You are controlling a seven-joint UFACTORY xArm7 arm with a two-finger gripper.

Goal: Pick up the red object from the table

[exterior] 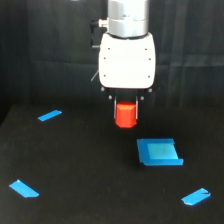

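The red object is a small red-orange block hanging just under the white gripper body. My gripper is shut on its top part, with dark fingers on both sides of it. The block looks lifted clear of the black table, though the gap beneath it is hard to judge. The gripper body hides no part of the block.
A blue square piece lies below and to the exterior view's right of the block. Blue strips lie at the left, lower left and lower right. A dark backdrop stands behind the arm.
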